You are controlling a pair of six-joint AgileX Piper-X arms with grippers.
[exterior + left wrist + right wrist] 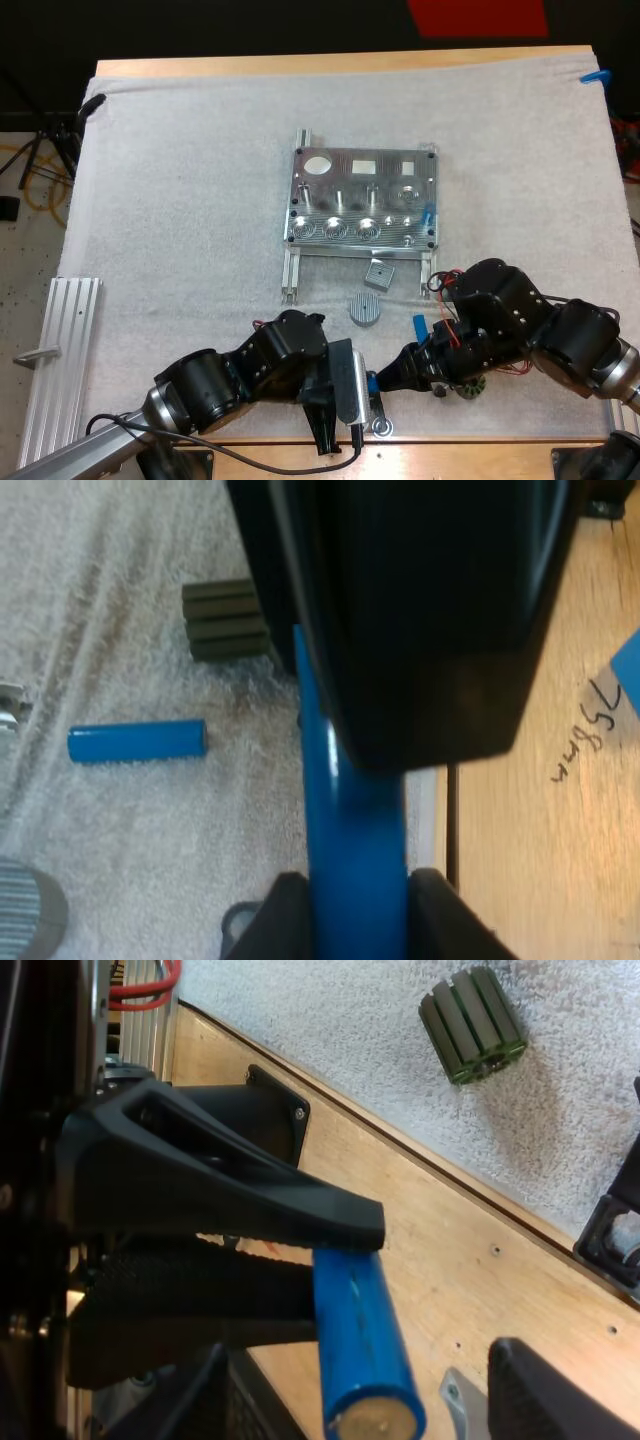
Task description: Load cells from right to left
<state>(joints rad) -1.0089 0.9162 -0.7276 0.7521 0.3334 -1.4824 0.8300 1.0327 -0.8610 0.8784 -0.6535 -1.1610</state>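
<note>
My left gripper [355, 915] is clamped on a bright blue cylindrical cell [350, 820], with one finger pressing each side. In the high view only a blue speck of it shows between the two arms. My right gripper [375, 1400] stands wide, its fingers [545, 1390] apart on either side of that cell's free end. The right wrist view shows that the held cell hangs over the bare wooden table [450, 1240], just past the near edge of the white mat [180, 200].

There are three blue pieces:
- the held cell
- a loose blue cylinder [420, 325] lying on the mat just beyond the right gripper
- a small blue piece [428, 213] at the right end of the machined metal fixture [340, 175]

One dark green ribbed part [472, 1025] sits by the mat's near edge. One grey ribbed disc [366, 310] and one small grey block [379, 273] lie between the fixture and the grippers. One ridged aluminium rail [65, 350] lies at the near left. Bare mat spreads left, right and far of the fixture.
</note>
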